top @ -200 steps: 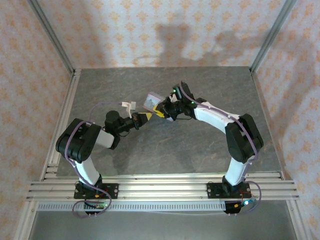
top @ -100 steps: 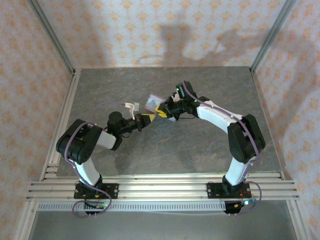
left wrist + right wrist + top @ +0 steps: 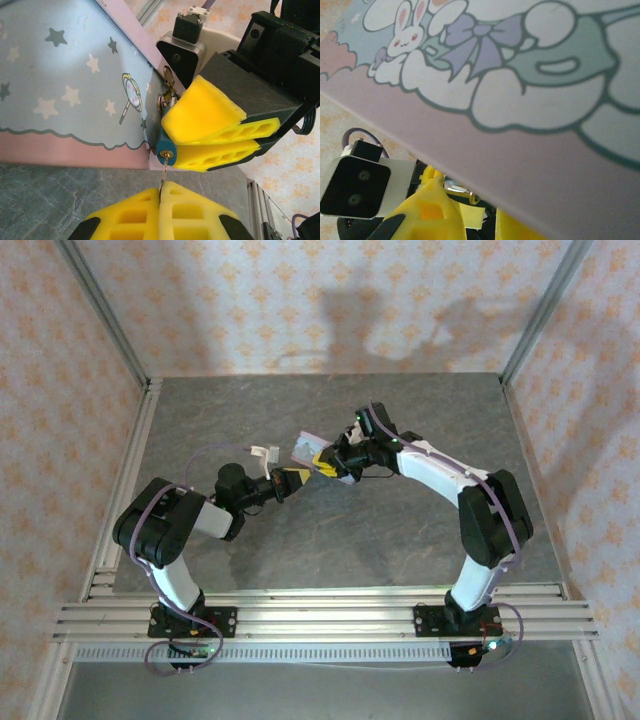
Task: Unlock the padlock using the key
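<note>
The padlock (image 3: 165, 148), a small teal body with a brass keyhole, sits pinched between the yellow fingers (image 3: 210, 120) of my right gripper (image 3: 326, 462). It hangs at the edge of the pastel tin (image 3: 70, 90). The key (image 3: 163, 175) is a thin metal sliver, and my left gripper (image 3: 161, 192) is shut on it just below the lock. The key's tip reaches the keyhole. In the right wrist view the tin (image 3: 530, 100) hides most of the lock. A bit of silver shackle (image 3: 457, 189) shows above my right gripper (image 3: 470, 220).
Both arms meet over the middle of the grey table (image 3: 400, 540) in the top view, the left gripper (image 3: 294, 478) facing the right one. Aluminium rails (image 3: 320, 615) run along the near edge, and patterned walls close in the sides and back.
The left gripper has crept slightly right toward the padlock. The right arm has shifted a little, keeping the lock and tin in its hold.
</note>
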